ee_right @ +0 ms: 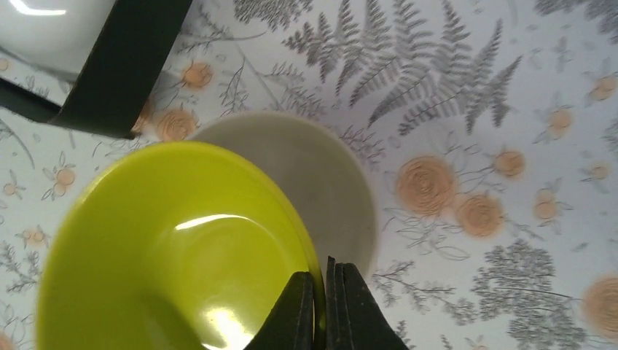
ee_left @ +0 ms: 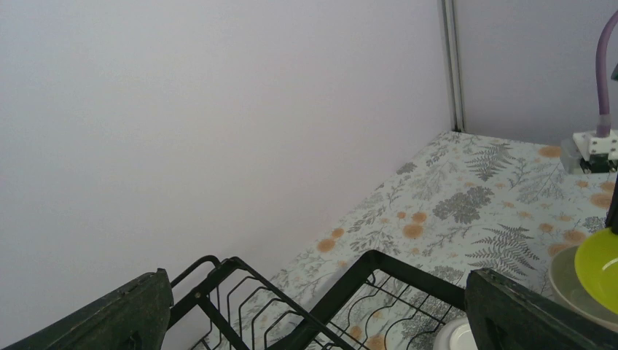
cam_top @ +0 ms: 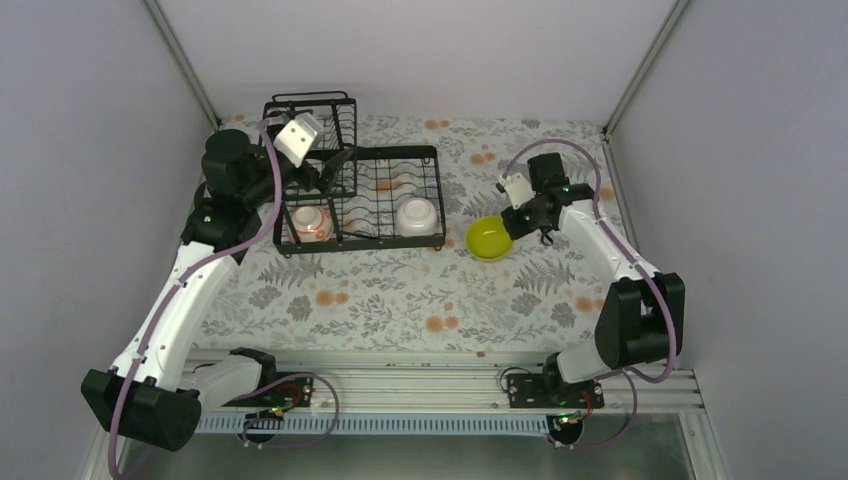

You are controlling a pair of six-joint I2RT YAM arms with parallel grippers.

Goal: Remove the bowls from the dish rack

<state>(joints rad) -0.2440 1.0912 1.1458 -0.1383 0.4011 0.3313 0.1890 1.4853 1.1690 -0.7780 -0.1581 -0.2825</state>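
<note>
Pinching the lime-green bowl (ee_right: 167,248) by its rim with the right gripper (ee_right: 324,281), jaws shut tight on the edge, bowl tilted over the floral tablecloth (ee_right: 474,109) with the black wire dish rack (cam_top: 436,190) just to that gripper's left. Holding the left gripper (cam_top: 332,170) spread wide and empty above the rack, beside the taller basket section. Leaving the red-orange patterned bowl (cam_top: 311,220) in the rack just nearside of that gripper, and the plain white bowl (cam_top: 417,215) further to its right.
</note>
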